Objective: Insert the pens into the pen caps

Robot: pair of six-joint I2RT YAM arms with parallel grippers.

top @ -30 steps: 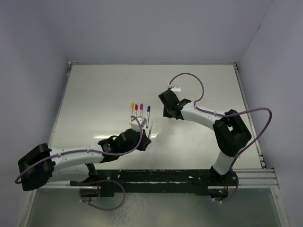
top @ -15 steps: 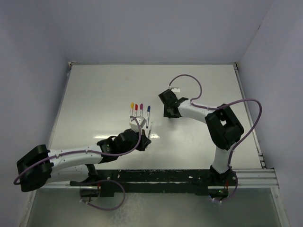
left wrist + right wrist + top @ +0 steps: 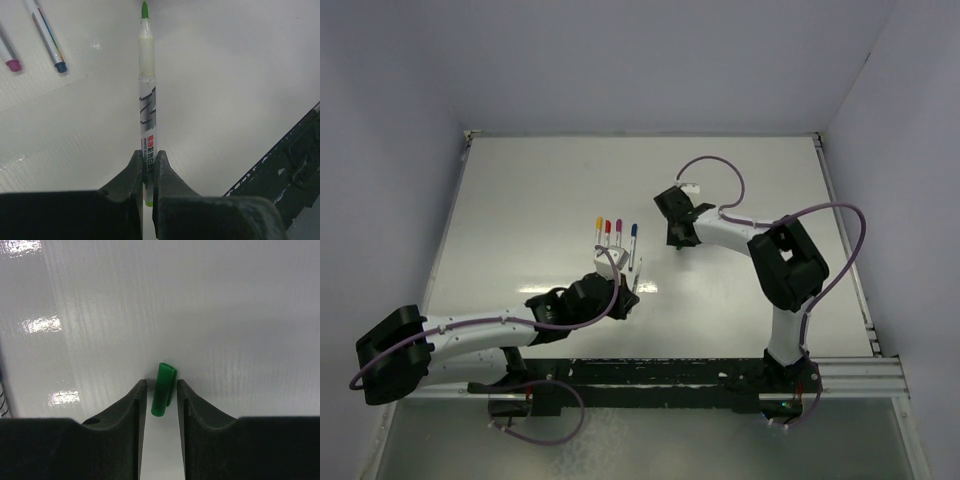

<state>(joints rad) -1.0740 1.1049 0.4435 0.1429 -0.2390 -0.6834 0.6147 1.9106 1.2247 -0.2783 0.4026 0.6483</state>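
My left gripper (image 3: 147, 155) is shut on the lower barrel of a pen (image 3: 146, 90) with a bare green tip, which points forward over the table. In the top view this gripper (image 3: 625, 295) sits just below a row of pens. A green pen cap (image 3: 163, 389) lies flat on the white table between the fingers of my right gripper (image 3: 161, 384). That gripper is open, with a thin gap on each side of the cap. From above, the right gripper (image 3: 677, 238) is low over the table, right of the pen row.
Several capped pens lie side by side on the table (image 3: 520, 200): yellow (image 3: 599, 228), red (image 3: 607, 230), purple (image 3: 618, 230) and blue (image 3: 632, 240). The purple-ended (image 3: 12, 65) and blue-ended (image 3: 60, 66) ones show left of the held pen. A black rail (image 3: 720, 372) runs along the near edge.
The right arm's elbow has swung left and forward, and its gripper has shifted slightly left and down. The left arm and its pen have barely moved.
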